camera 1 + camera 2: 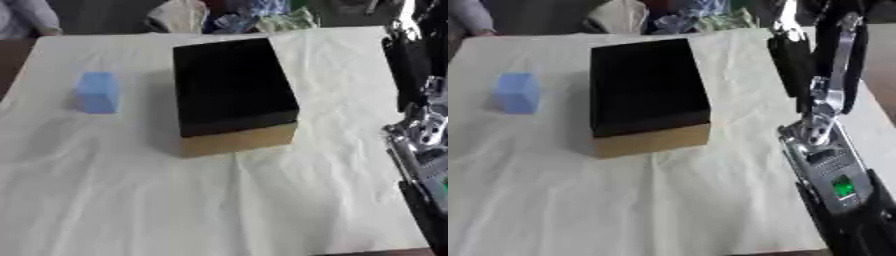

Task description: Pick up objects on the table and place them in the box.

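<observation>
A light blue block (96,92) stands on the white cloth at the left. In the middle is the box (241,141), black on top with a tan front wall; nothing shows on or in it. My right arm (829,160), silver with a green light, rises from the lower right corner along the table's right side. Its black hand (794,67) hangs above the cloth just right of the box's far end, well away from the blue block. How its fingers stand is not visible. My left hand shows in neither view.
A white cloth (219,200) covers the table, wrinkled in front of the box. Bags and loose clutter (236,17) lie beyond the far edge. The table's front edge (780,251) shows at the bottom right.
</observation>
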